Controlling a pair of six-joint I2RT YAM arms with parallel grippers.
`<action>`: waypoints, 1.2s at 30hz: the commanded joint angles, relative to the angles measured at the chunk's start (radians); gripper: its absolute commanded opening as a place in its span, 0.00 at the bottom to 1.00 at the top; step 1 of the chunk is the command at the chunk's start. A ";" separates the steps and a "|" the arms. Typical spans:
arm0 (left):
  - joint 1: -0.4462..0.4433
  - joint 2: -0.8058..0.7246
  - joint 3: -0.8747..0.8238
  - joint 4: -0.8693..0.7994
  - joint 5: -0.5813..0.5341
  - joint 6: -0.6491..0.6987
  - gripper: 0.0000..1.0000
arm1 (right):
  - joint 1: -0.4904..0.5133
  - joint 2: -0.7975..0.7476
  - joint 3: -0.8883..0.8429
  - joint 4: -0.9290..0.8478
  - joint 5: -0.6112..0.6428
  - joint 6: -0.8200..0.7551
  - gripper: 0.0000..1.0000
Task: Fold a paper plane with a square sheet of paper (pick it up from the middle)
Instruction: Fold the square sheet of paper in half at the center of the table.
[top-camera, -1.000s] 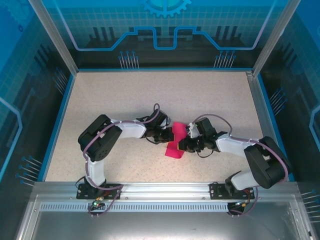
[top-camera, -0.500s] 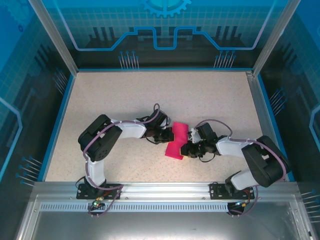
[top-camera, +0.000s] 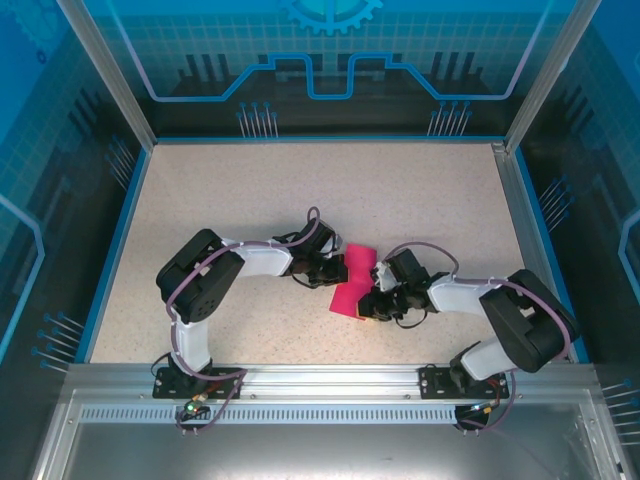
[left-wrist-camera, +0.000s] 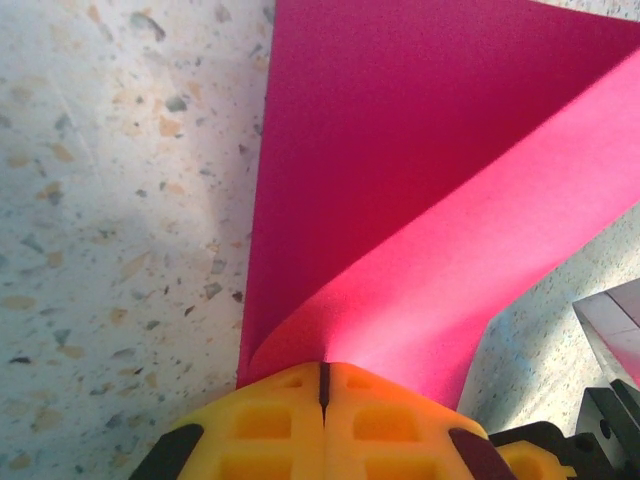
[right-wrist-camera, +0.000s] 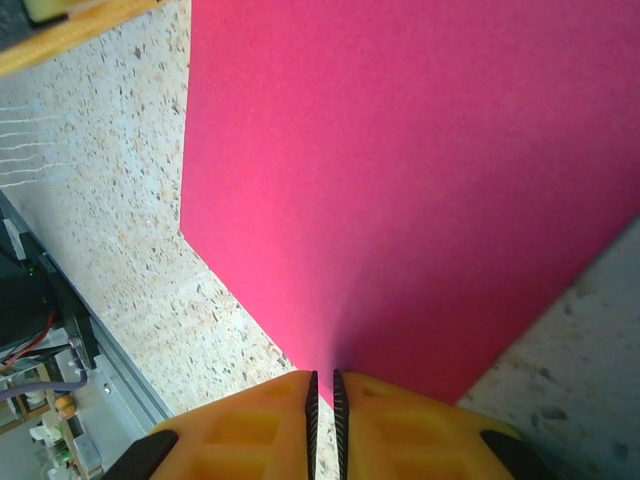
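- The paper (top-camera: 352, 282), a magenta-pink sheet folded over on itself, is at the middle of the counter (top-camera: 250, 190), somewhat nearer the near edge, between the two arms
- The left tool (top-camera: 335, 272) meets the paper at its left side
- In the left wrist view its yellow pads (left-wrist-camera: 270, 405) are pressed together with only a hairline seam between them, and a curled fold of the paper runs straight into that seam, so this tool is closed tight on the paper
- From that grip a darker layer lies flat on the counter, and a brighter layer bends up and over it toward the right of that view
- The right tool (top-camera: 373, 303) meets the paper at its near right corner
- In the right wrist view its pads stand a thin slit apart and the paper's edge runs into the slit, but this tool is part open, not clamped on the paper
- From there the paper spreads out smooth and flat, with a shadow on the counter under one edge
- The two tools are near each other but apart
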 joint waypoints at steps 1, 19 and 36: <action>-0.012 0.052 -0.012 -0.100 -0.061 0.032 0.00 | 0.013 0.010 -0.011 -0.035 0.018 0.000 0.16; -0.012 0.056 -0.008 -0.104 -0.055 0.033 0.00 | 0.037 -0.011 -0.021 -0.038 0.029 0.005 0.17; -0.013 0.054 -0.030 -0.073 -0.050 0.022 0.00 | 0.006 -0.106 0.080 -0.127 0.139 0.013 0.19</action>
